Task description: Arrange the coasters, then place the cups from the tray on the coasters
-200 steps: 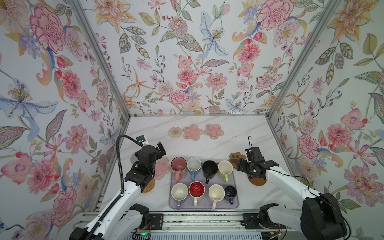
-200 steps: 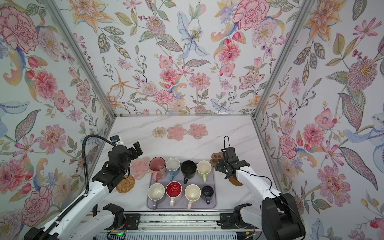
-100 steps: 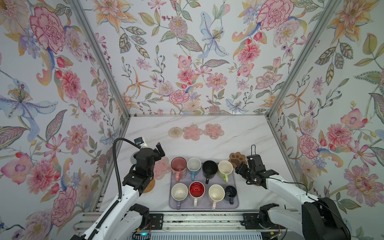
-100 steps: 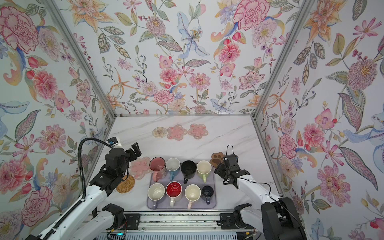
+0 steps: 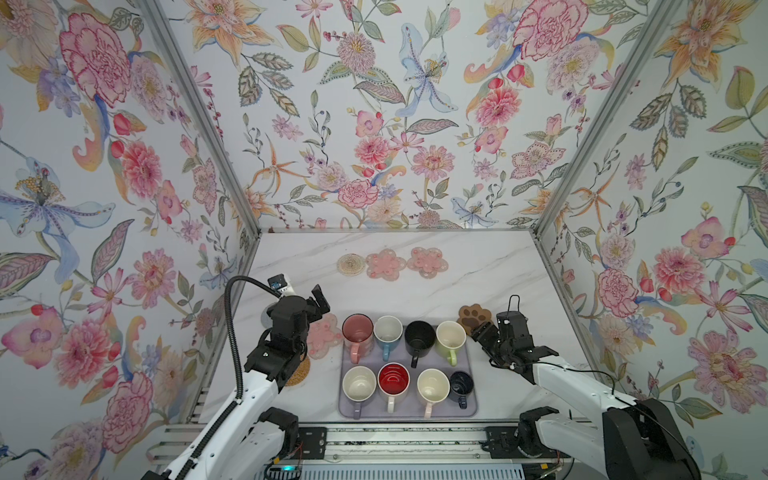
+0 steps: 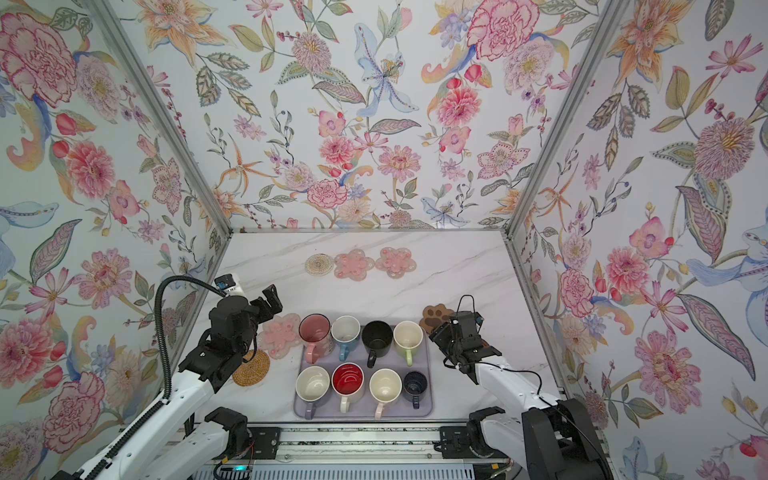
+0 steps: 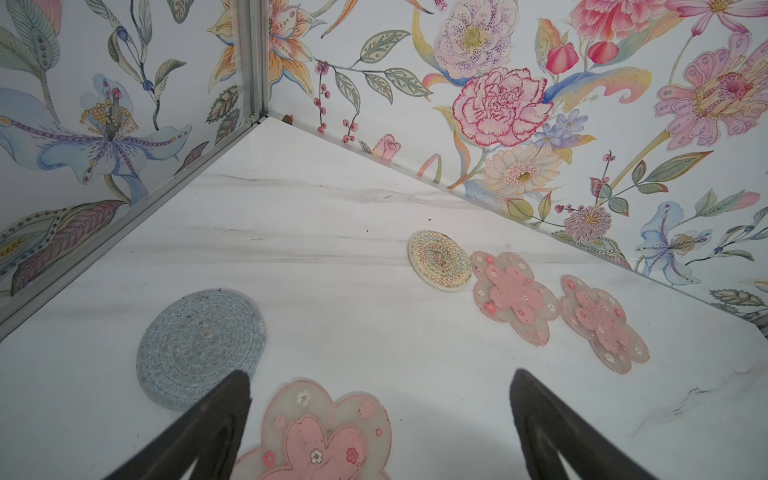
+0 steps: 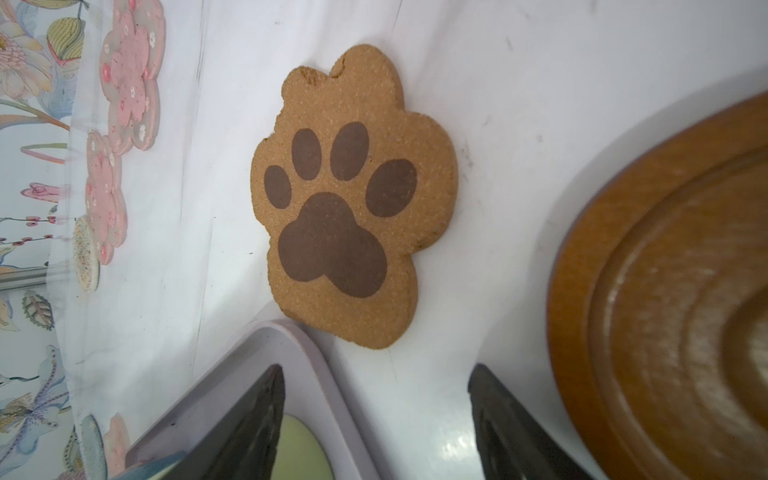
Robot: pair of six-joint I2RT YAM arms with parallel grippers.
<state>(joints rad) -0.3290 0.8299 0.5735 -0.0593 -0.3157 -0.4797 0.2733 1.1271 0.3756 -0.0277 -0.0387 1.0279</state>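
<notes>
With cups [image 5: 393, 380] on the near tray [image 5: 407, 412] and the left tool [image 7: 380, 374] wide and empty, the right tool [image 8: 376, 372], half-spread and empty, should dip low and nip the paw coaster [image 8: 353, 199], beside the tray corner, at its edge, bound for the far coasters [image 5: 385, 264].

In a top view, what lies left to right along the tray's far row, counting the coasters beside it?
From left: pink flower coaster, pink mug, blue mug, black mug, light green mug, brown paw coaster.

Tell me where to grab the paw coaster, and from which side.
Probably by its edge facing the wooden disc, lowering the right tool from above: the paw coaster lies flat and thin on the table, and the tray corner crowds its near side.
</notes>
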